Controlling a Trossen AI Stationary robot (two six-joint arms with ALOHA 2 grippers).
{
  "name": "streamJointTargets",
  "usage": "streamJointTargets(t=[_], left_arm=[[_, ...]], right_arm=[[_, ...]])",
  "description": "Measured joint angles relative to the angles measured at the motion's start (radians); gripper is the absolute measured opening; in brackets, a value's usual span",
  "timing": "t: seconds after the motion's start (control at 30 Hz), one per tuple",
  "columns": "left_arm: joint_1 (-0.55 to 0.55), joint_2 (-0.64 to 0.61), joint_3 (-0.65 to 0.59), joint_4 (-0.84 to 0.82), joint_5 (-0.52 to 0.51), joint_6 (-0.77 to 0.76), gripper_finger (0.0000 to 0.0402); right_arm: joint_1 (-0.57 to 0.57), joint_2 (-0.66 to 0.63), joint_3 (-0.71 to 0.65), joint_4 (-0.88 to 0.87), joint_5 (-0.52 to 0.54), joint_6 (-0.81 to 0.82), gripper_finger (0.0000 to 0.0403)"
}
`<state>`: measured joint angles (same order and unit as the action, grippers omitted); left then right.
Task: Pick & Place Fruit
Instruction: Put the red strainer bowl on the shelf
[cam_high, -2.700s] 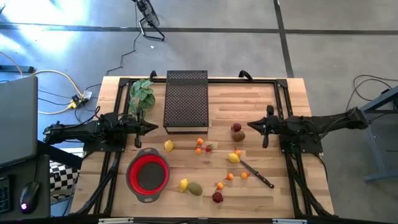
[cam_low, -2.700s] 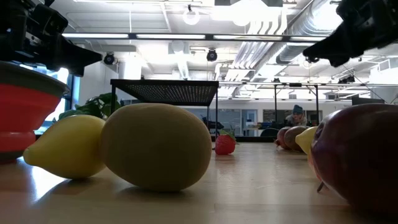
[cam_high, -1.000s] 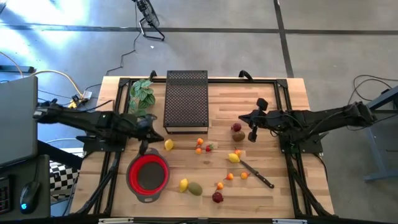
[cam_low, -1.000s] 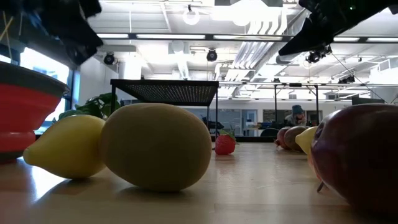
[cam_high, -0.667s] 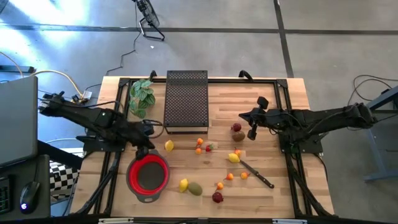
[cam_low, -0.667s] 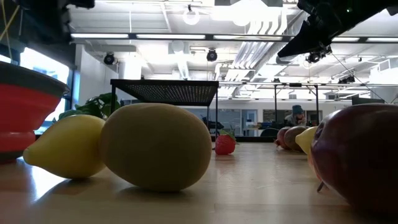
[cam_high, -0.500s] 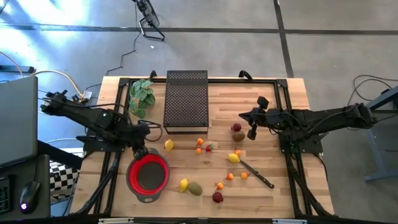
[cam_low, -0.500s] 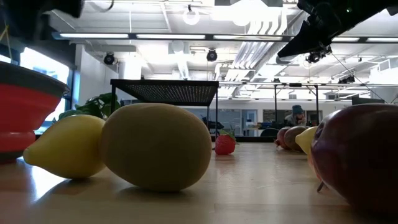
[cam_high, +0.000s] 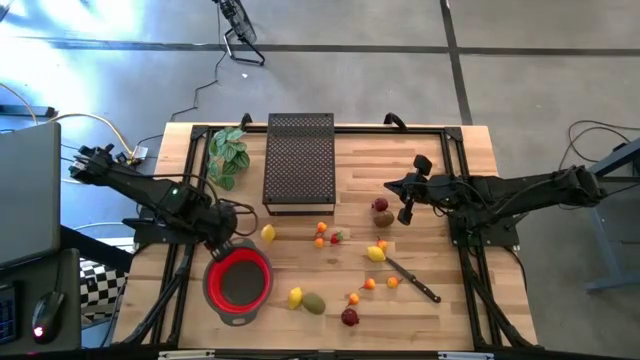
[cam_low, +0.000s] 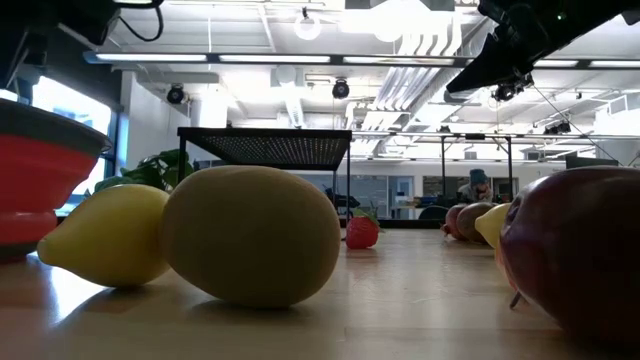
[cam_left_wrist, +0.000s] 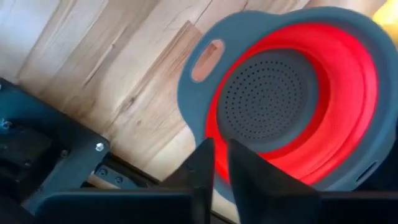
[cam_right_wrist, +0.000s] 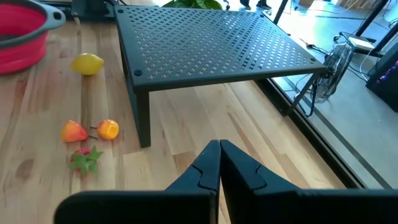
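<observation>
Fruit (cam_low: 250, 236) up close blocks most of the table (cam_low: 420, 300) behind.

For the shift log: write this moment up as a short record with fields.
left gripper: over the rim of the red colander, fingers slightly apart, empty
right gripper: fingers shut, holds nothing, near the dark red fruit and brown kiwi
colander contents: no fruit inside
fruit: loose on the wooden table
other items: black mesh rack, leafy plant, knife
</observation>
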<state>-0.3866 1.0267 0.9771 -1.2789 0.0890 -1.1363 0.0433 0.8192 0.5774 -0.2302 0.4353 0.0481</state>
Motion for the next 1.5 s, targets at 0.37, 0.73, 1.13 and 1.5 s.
streamJointTargets(t=[0.37, 0.73, 1.13, 1.5], left_arm=[[0.000, 0.000, -0.022, 0.016, -0.013, -0.045, 0.0222], [0.000, 0.000, -0.183, 0.123, 0.046, -0.041, 0.0230], [0.000, 0.000, -0.324, 0.279, 0.147, -0.040, 0.0230], [0.000, 0.000, -0.351, 0.310, 0.191, -0.039, 0.0187]], right_arm=[[0.000, 0.000, 0.000, -0.001, 0.000, 0.000, 0.0003], [0.000, 0.000, 0.000, -0.001, -0.001, 0.003, 0.0002], [0.000, 0.000, 0.000, 0.000, -0.001, 0.007, 0.0002], [0.000, 0.000, 0.000, 0.000, -0.001, 0.008, 0.0002]])
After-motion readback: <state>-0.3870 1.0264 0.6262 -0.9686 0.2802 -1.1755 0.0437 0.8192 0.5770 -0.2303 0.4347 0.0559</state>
